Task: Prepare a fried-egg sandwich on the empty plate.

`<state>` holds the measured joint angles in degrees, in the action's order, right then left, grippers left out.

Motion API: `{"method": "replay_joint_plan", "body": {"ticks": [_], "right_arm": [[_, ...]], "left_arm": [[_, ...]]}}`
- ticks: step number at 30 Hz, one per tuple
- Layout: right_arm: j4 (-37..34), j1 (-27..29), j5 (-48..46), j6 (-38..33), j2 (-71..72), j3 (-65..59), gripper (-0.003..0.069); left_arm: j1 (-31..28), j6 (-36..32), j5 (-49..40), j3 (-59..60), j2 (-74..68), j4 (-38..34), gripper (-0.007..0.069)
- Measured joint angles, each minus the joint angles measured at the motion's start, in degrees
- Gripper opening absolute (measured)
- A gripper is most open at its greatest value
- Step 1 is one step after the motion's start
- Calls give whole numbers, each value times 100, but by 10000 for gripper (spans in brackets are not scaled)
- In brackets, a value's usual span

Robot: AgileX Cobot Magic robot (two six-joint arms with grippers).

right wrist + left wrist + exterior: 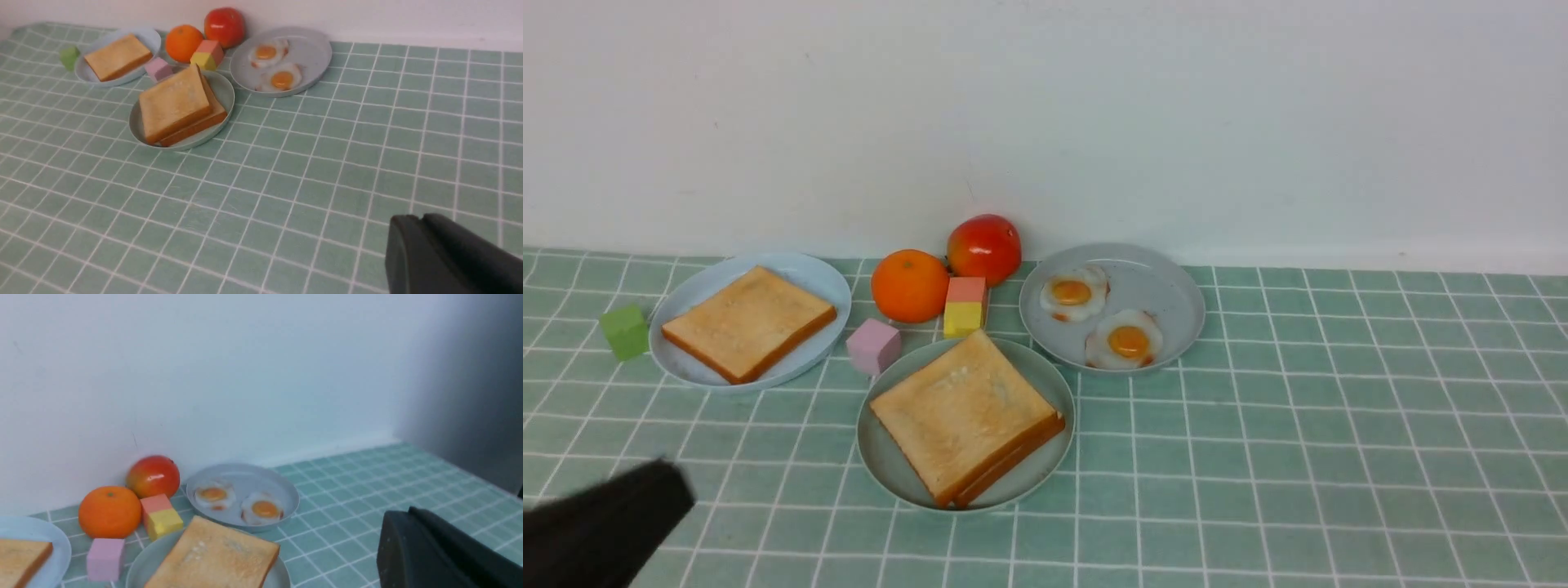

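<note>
The pale mint-green plate (889, 467) sits mid-table and carries two stacked golden toast slices (964, 412); no egg shows between their edges. In the right wrist view the same plate (224, 90) and toast stack (175, 104) lie far ahead. Two fried eggs (1129, 338) rest on the grey plate (1168, 294). My left gripper (674, 483) is at the table's near left, well short of the plates, jaws together and empty; its tip (408, 512) shows in the left wrist view. My right gripper (421, 218) is shut on nothing, over bare cloth.
A light blue plate (813, 282) at the back left holds one toast slice (749, 322). An orange (910, 285), a red apple (984, 247), a pink-and-yellow block (965, 307), a pink cube (873, 345) and a green cube (625, 331) stand near the wall.
</note>
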<state>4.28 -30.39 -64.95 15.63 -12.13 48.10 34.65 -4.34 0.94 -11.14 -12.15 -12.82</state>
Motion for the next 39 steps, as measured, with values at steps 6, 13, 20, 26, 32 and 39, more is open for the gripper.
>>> {"method": "replay_joint_plan", "body": {"ticks": [6, 13, 20, 26, 32, 39], "right_arm": [[0, 0, 2159, 87, 0, -1325, 58], [-5, 0, 4162, 100, -17, -2553, 71], [-5, 0, 4562, 100, -24, -3421, 82], [1, 416, 4547, 100, 128, -4040, 83], [-133, 1952, 4750, -151, 729, -4692, -8], [-336, 2826, 4550, -481, 1270, -4947, -14]], "left_arm": [[0, 0, 198, 468, 499, -514, -13], [0, 0, 64, 600, 499, -576, -13], [0, 0, -318, 605, 499, -576, -13], [0, 0, -402, 605, 499, -576, -13], [0, 0, -415, 605, 499, -576, -13], [0, 0, -427, 606, 499, -576, -13]]}}
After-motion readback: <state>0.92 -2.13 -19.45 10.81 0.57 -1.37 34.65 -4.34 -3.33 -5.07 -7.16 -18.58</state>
